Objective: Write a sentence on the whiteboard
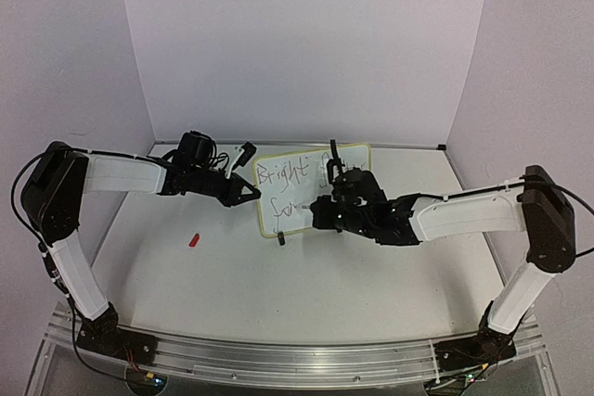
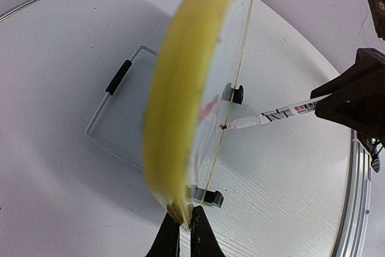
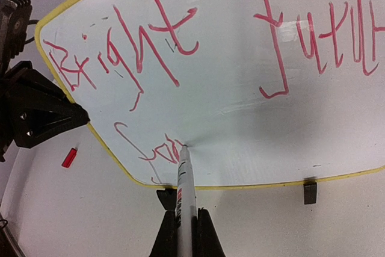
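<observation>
The whiteboard (image 1: 302,194) stands upright on the table, its yellow rim (image 2: 180,106) seen edge-on in the left wrist view. My left gripper (image 1: 254,192) (image 2: 185,228) is shut on the board's left rim. The sentence (image 3: 163,34) is in red handwriting, reading "Bright futur" on top and "for" below. My right gripper (image 1: 318,213) (image 3: 183,230) is shut on a white marker (image 3: 184,182) (image 2: 271,115), whose tip touches the board at the end of "for". The board's right part is hidden behind the right arm in the top view.
A red marker cap (image 1: 194,239) (image 3: 69,157) lies on the table left of the board. Black clip feet (image 3: 310,191) (image 2: 237,93) and a wire stand (image 2: 114,112) hold the board. White walls enclose the table.
</observation>
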Available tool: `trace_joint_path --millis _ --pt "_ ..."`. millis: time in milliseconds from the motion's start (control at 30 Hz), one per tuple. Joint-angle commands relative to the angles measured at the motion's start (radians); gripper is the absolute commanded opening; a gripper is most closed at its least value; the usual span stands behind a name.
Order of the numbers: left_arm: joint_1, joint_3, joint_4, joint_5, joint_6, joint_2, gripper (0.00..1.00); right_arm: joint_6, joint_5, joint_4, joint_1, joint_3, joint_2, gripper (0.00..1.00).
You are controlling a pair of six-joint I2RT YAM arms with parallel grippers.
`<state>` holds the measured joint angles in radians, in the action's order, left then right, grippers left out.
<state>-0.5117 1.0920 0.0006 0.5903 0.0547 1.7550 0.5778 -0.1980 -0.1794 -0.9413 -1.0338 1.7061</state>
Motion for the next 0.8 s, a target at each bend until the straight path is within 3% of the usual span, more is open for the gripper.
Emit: trace_joint_path --millis 0,233,533,767 --pt "0.009 0.015 -0.033 -0.084 0.032 -0.005 0.0 0.014 -0.044 -0.011 0.005 0.013 -0.03 0.0" --pt "0.008 0.012 -0.034 -0.084 0.032 -0.009 0.0 -0.005 -0.015 -0.019 0.005 0.004 -0.032 0.0" --pt "0.008 0.009 -0.035 -0.086 0.032 -0.014 0.0 -0.018 -0.03 -0.003 0.006 0.077 -0.174 0.0" --pt "0.008 0.016 -0.045 -0.089 0.036 -0.015 0.0 -0.006 0.038 -0.006 0.071 0.109 -0.166 0.0"
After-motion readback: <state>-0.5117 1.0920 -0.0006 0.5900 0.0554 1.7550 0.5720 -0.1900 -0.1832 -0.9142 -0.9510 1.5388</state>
